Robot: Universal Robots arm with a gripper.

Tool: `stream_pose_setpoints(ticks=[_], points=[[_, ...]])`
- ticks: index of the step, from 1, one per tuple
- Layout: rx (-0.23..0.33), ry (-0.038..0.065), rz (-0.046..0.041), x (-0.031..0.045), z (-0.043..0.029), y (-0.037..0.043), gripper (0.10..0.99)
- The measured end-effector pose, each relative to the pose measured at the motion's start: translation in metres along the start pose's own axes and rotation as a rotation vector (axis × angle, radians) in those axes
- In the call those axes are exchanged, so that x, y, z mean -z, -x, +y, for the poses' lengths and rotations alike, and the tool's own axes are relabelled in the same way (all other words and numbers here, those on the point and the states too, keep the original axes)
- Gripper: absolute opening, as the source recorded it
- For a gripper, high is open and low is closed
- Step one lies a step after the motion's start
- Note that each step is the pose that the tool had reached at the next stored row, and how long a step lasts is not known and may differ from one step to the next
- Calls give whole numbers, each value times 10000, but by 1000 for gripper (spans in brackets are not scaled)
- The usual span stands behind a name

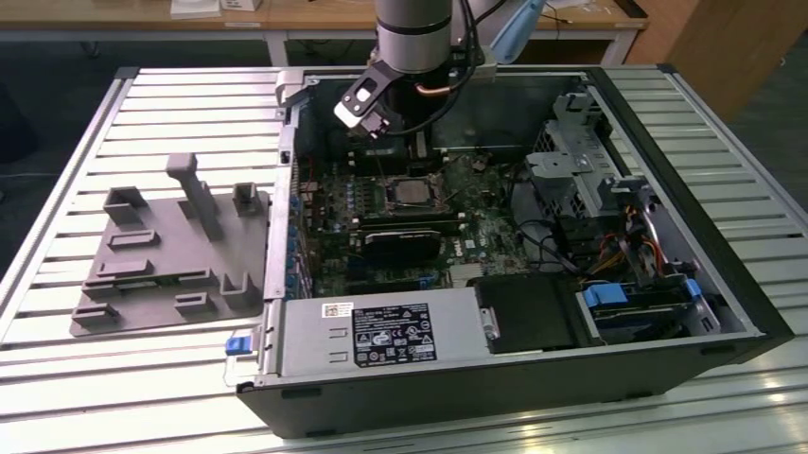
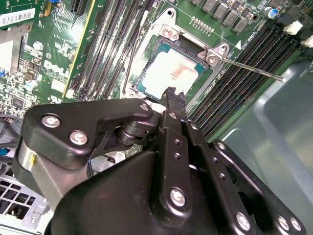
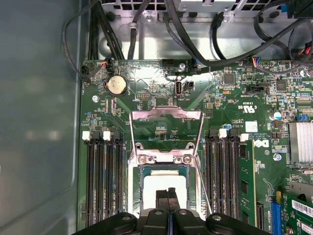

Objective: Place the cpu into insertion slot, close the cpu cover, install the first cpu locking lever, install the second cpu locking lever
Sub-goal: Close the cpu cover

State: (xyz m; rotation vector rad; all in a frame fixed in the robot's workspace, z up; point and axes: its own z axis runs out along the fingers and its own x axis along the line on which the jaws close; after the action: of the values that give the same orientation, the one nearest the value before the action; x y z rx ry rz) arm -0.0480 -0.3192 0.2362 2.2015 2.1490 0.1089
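The jaws are pressed together and pinch nothing; their two black fingertips point(image 3: 162, 197) meet in one thin line. Right under the tips, and just ahead of them, lies the cpu point(image 3: 164, 180), flat, with its pale shiny top up. It sits inside the insertion slot point(image 3: 138, 188), so that step looks done. In the second wrist view the tips hang close over the near edge of the chip, and I cannot tell if they touch it. A little farther from the jaws, past the far edge of the slot, is the cpu cover point(image 3: 166, 115). It is flipped open and leans away from the jaws. It is hinged along that far edge, so it is not yet down over the chip. The line where the jaws meet points straight at the middle of the cover, and the hinge edge runs across that line. A thin lever rod point(image 2: 249, 67) sticks out to one side of the slot and looks loose. Long black memory slots point(image 3: 102, 181) run along both sides. Farther off are the green motherboard point(image 3: 146, 83) and then black cables point(image 3: 110, 39). These run by the wall of the computer case point(image 1: 531, 378), which rests on the slatted worktop point(image 1: 127, 378).
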Motion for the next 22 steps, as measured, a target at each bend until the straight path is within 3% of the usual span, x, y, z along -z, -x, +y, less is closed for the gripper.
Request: stream_pose_setpoints(ticks=[4, 16, 22], points=[[-1, 0, 0, 35, 3, 0, 106], [-1, 0, 5, 278, 26, -2, 106], [-1, 1, 5, 282, 27, -2, 106]])
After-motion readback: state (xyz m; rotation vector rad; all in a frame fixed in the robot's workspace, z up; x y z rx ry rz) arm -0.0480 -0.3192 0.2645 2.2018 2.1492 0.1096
